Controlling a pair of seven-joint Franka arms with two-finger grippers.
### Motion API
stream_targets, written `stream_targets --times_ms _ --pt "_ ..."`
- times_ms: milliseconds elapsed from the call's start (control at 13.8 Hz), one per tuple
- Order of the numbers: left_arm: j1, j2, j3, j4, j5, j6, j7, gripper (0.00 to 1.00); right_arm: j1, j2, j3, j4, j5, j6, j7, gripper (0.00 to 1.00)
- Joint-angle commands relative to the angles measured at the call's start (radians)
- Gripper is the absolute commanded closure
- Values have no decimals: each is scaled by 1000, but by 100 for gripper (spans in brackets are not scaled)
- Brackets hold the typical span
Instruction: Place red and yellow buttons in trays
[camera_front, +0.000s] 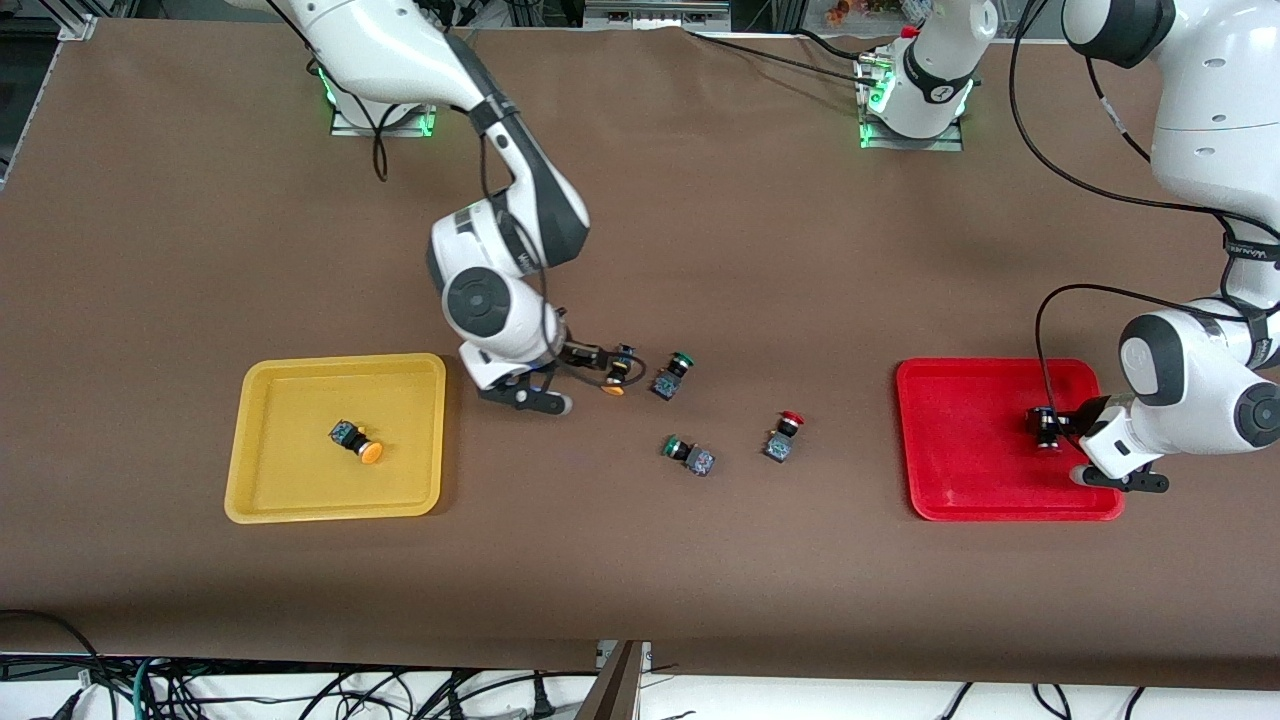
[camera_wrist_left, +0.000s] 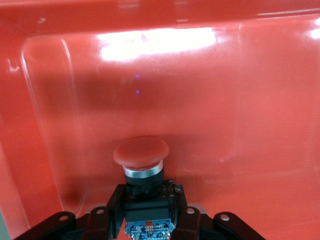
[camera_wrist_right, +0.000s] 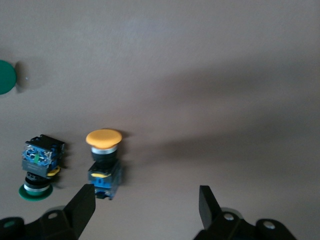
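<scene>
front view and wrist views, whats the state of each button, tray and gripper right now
left gripper: shut on red button, over red tray
right gripper: open, by yellow button on table
yellow tray: holds one yellow button
second red button: on table
green buttons: on table

a yellow tray (camera_front: 260, 440) holds an orange-capped button (camera_front: 357, 442) with a black barrel. the red tray (camera_front: 960, 480) holds a red-capped button (camera_wrist_left: 141, 159), its base blue-grey. two green-capped switches (camera_front: 673, 374) sit on the brown table (camera_front: 200, 230). the arms are white.
</scene>
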Motion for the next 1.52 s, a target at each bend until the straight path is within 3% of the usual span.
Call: stream_targets --times_ms 0,145,580,1087,1159,1449 --pt "18 3 -12 -2 14 15 26 39 16 19 6 -7 57 61 87 8" --pt "8 -7 -14 9 14 3 23 0 30 42 23 -7 68 112 128 8" --pt "-24 -39 -95 59 15 -28 18 0 99 102 23 -10 65 213 192 12" --pt "-266 -30 -95 96 8 17 4 0 106 99 17 -42 34 201 120 91" --pt "-303 -30 -94 96 8 29 -6 0 103 85 -1 -47 31 168 80 99" --pt "-415 -19 -94 96 9 35 -120 0 103 -6 -219 -42 17 -154 -284 100"
